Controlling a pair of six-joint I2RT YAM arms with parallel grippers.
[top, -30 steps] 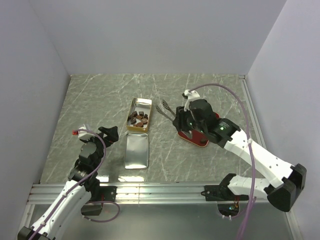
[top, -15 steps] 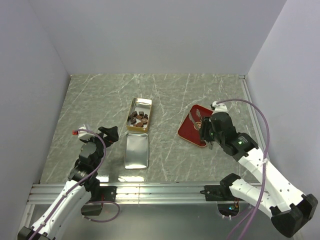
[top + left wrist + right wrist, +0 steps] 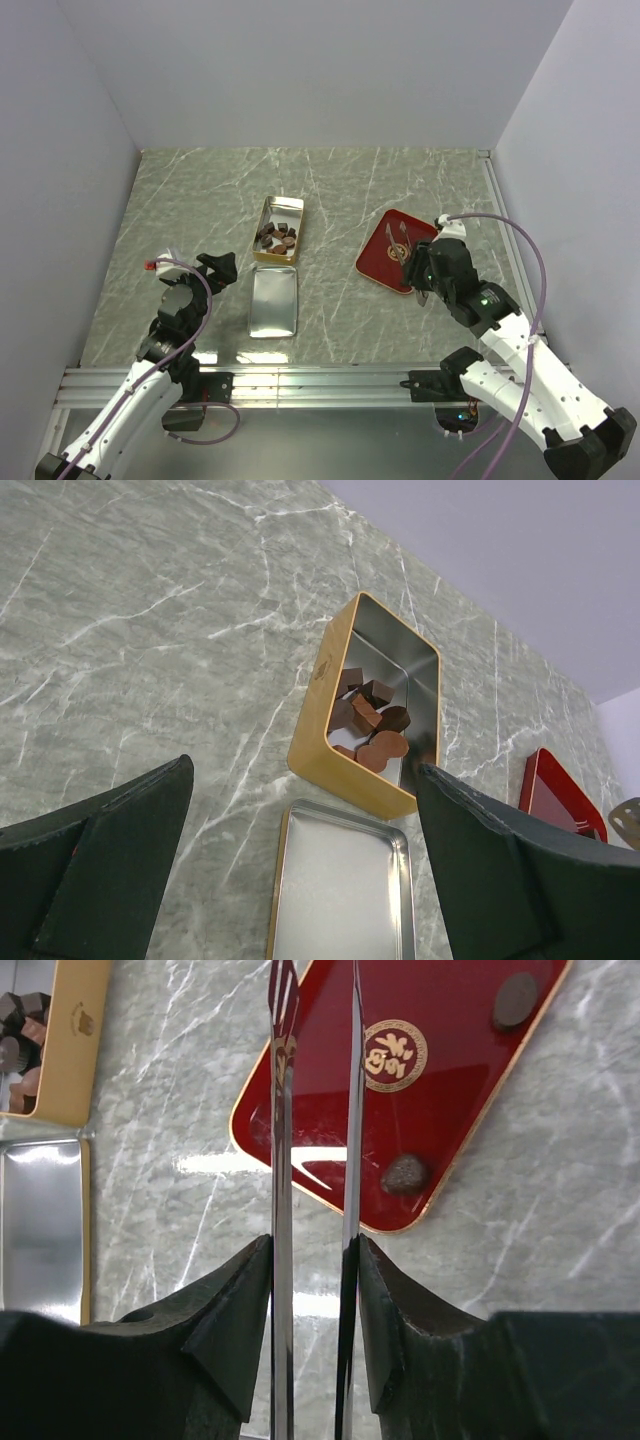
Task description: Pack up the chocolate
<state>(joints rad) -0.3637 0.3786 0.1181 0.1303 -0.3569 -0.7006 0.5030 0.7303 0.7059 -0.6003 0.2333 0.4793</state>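
Standing inside a plain box of pale, bare walls (image 3: 300, 70) on three sides, the table (image 3: 180, 200) has a grey-green surface like marble, crossed by thin white veins. A metal rail (image 3: 300, 380) runs along its near edge.

At the left, the left pincer (image 3: 218, 266) is spread wide and pinches nothing. Just to its right a silver lid (image 3: 340, 890) lies flat with its inner side up. Beyond the lid, just beside it, stands the gold tin (image 3: 322, 720), open, and most of the chocolate (image 3: 370, 720) is heaped in its near half.

Further right, well apart from the tin, a red tray (image 3: 440, 1110) lies on the table. It carries two more chocolate pieces (image 3: 405, 1173), apart from each other. The right pincer (image 3: 313, 1255) is pressed on a pair of metal tongs (image 3: 277, 1160), whose tips hang over the tray.
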